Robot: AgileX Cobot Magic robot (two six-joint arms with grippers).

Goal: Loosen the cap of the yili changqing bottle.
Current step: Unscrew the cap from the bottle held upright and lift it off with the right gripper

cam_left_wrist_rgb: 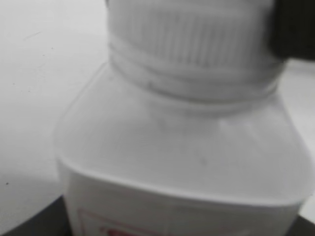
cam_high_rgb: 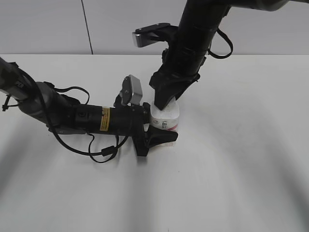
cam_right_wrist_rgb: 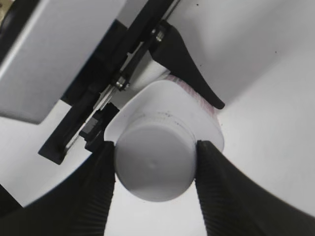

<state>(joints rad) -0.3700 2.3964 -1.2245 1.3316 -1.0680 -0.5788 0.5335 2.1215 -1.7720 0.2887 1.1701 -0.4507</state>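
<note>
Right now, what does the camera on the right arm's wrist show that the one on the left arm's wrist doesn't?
Only the right wrist view shows the cap's smooth round top from above, with the right hand closed on it, one dark finger against each side. It also shows the left hand's finger beside the bottle.

Only the left wrist view shows the ribbed side of the cap, the neck rings below it, and the top edge of the red label, all blurred and very close.

Both show the white cap on the bottle and the white table.
</note>
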